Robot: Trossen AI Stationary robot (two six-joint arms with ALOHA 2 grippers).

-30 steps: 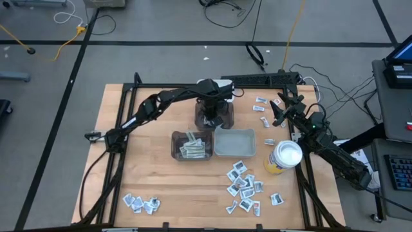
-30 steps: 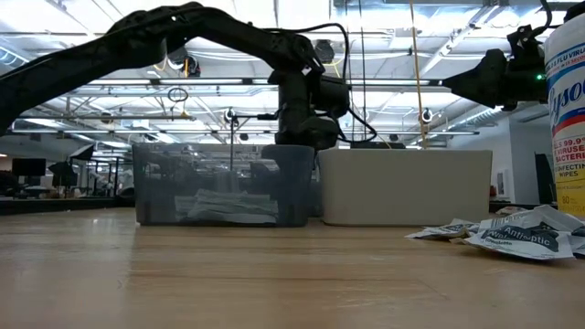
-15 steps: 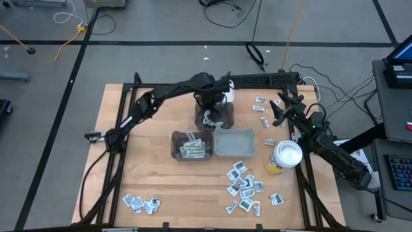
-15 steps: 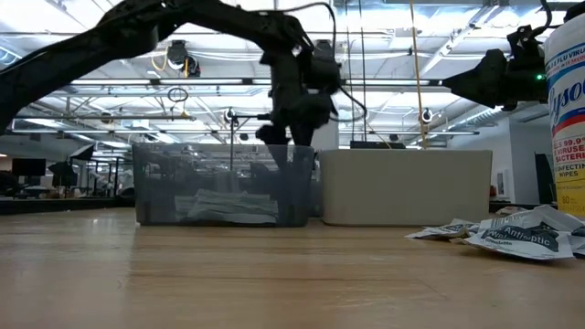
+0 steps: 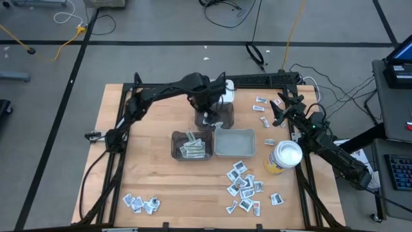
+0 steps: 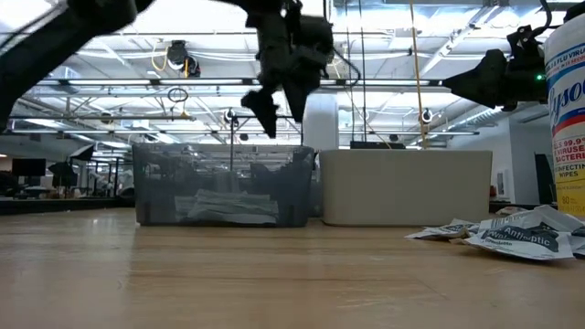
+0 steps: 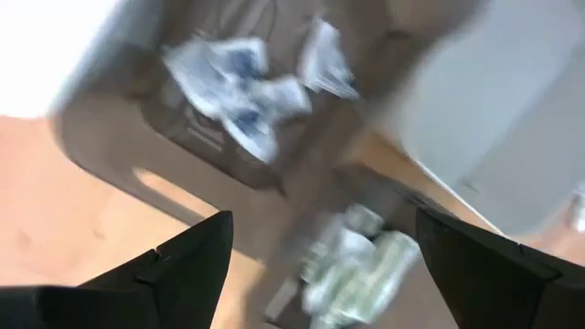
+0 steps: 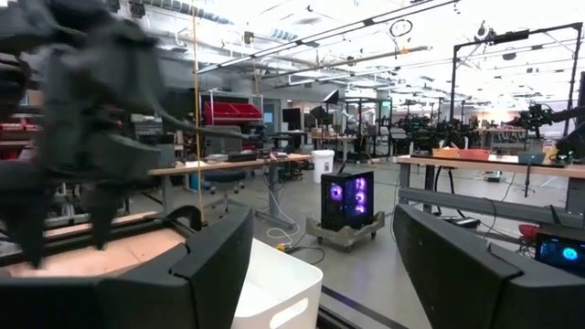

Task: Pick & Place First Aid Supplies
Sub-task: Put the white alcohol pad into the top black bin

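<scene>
While three bins [image 5: 235,143] sit mid-table, left gripper [image 5: 207,116] and right gripper [image 5: 278,111] both gape, empty

The wooden bench [image 5: 154,177] carries four small bins [image 5: 192,145], a yellow canister [image 5: 283,158], and loose packets [image 5: 244,183] scattered near its front and right.

Yellow canister [image 6: 567,119]: "Lysol", "99.9%", "wipes"; packet [image 6: 523,239]: "Antiseptic"

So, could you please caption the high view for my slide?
Left gripper open above a dark bin holding packets; right gripper waits at the table's right edge.
</scene>
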